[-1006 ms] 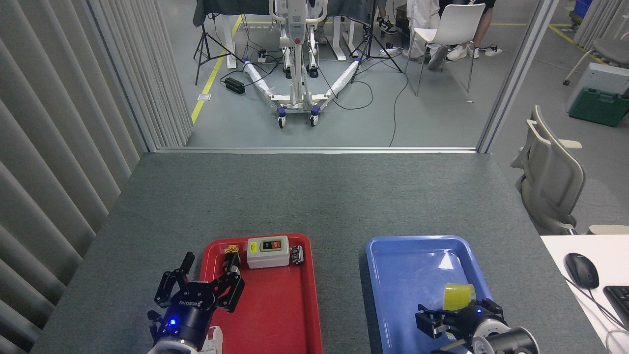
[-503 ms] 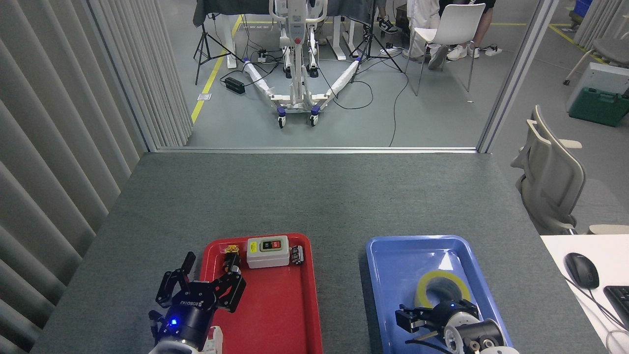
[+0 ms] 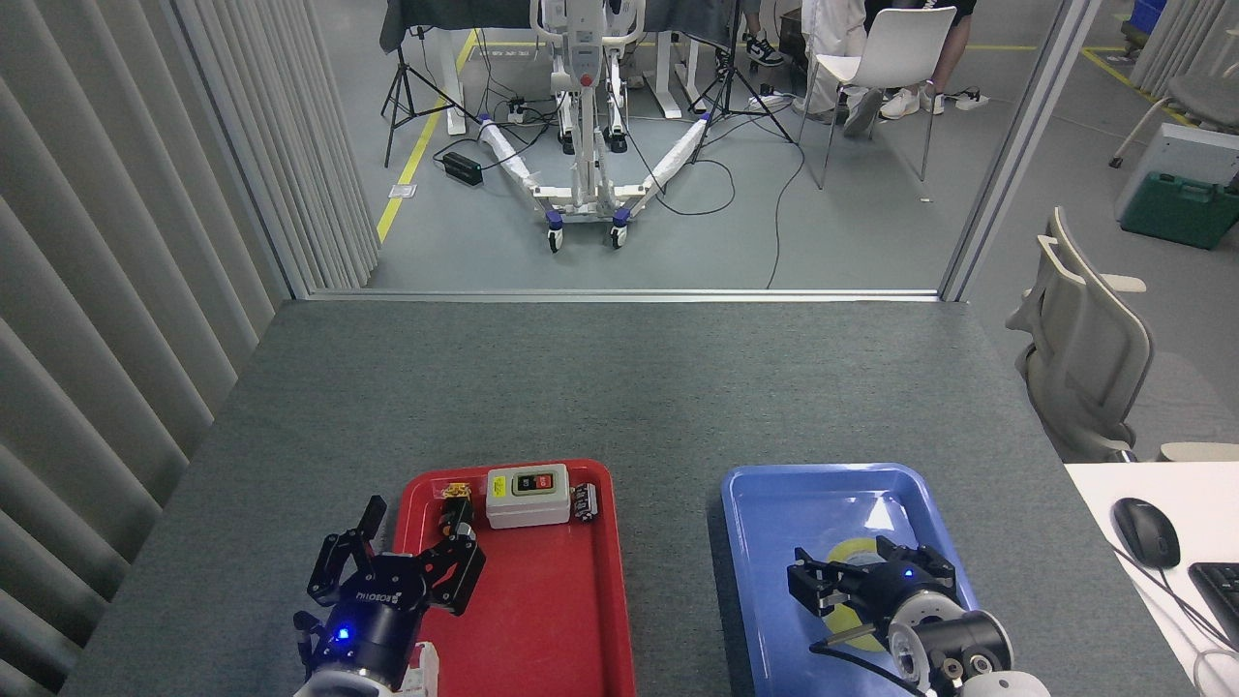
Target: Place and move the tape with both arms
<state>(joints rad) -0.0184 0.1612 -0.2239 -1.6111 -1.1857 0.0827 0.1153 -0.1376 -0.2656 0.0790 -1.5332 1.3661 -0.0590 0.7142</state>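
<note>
The tape, a yellow roll, lies flat in the blue tray; only slivers of its rim show. My right gripper hovers directly over it. Its black fingers are spread to either side of the roll and stand open, and the frame does not show whether they touch it. My left gripper stands open over the left edge of the red tray, with nothing between its fingers.
The red tray holds a beige switch box, a small metal part, a yellow piece and a dark cylinder along its far edge. A white desk with a mouse sits at the right.
One second ago the right gripper held the tape upright; then the roll lay flat in the blue tray, and the gripper has moved forward over it. The left arm has stayed still.
</note>
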